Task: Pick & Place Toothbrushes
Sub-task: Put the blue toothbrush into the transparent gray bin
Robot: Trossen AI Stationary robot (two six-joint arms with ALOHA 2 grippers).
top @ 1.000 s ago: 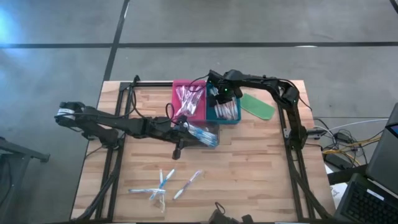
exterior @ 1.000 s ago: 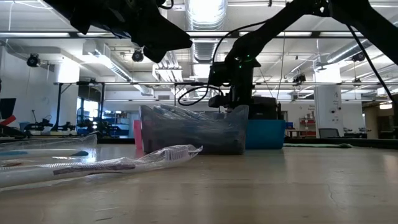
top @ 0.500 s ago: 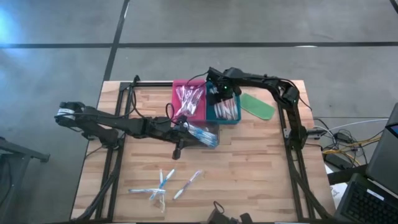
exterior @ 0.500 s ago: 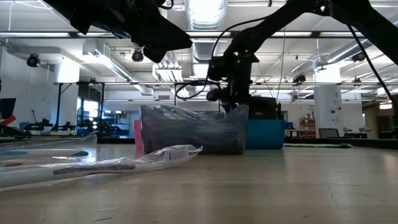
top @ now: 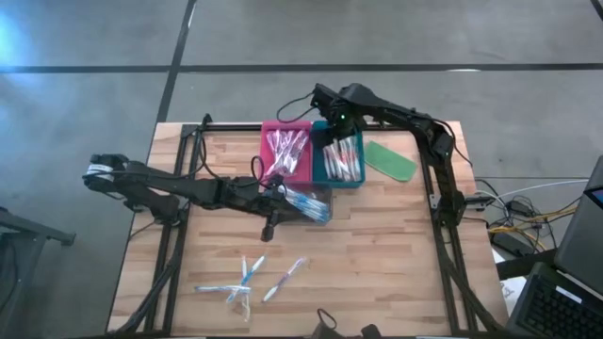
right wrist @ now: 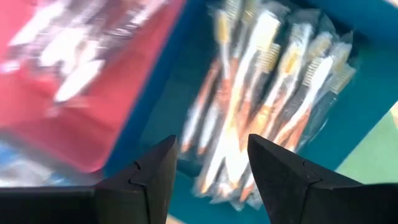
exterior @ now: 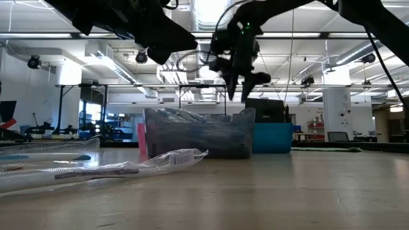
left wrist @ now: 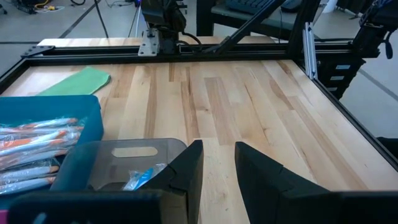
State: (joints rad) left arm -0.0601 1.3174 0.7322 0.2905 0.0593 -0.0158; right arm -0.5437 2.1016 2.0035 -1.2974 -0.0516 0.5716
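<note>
In the high view, loose toothbrushes (top: 247,279) lay at lower centre-left on the table (top: 396,254). The left gripper (top: 279,209) sat mid-frame, fingers a little apart and empty, beside the grey tray (top: 309,203) of blue brushes. Behind it, the pink tray (top: 286,153) and blue tray (top: 341,160) held more. The right gripper (top: 332,127) hung open above the blue tray's upper edge, orange toothbrushes (right wrist: 261,99) below it.

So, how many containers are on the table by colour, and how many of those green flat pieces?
Pink tray: 1
Blue tray: 1
Smoky grey bin: 1
Green flat piece: 1
Total: 4
</note>
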